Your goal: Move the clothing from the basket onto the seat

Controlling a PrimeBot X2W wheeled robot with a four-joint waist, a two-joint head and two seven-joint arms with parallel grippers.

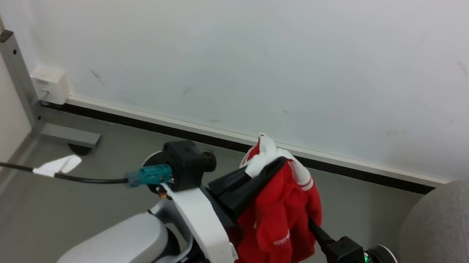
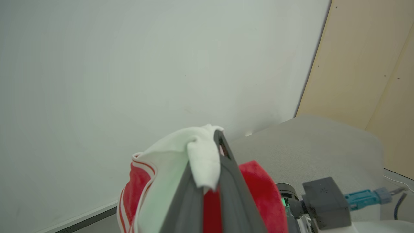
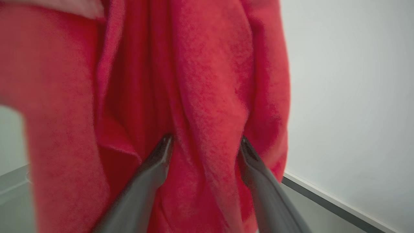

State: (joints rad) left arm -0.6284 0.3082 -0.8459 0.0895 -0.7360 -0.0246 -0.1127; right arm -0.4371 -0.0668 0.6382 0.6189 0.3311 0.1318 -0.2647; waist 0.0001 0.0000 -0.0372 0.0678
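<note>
The left gripper (image 1: 275, 162) is clamped on the white edge of the red clothing (image 1: 275, 232), which hangs high before the wall (image 1: 249, 35). The right gripper (image 3: 206, 140) has its fingers apart, with a red fold between them. The rounded edge of the seat (image 1: 461, 247) is near on the right, apart from the cloth. Open floor (image 1: 116, 164) lies at the left.

I am finding no writing that I can actually read. A short line of tiny white print is running down a fold of the red clothing (image 1: 280, 235), its letters too small to make out. The white wall box (image 1: 50, 84) is showing faint marks, equally illegible.
</note>
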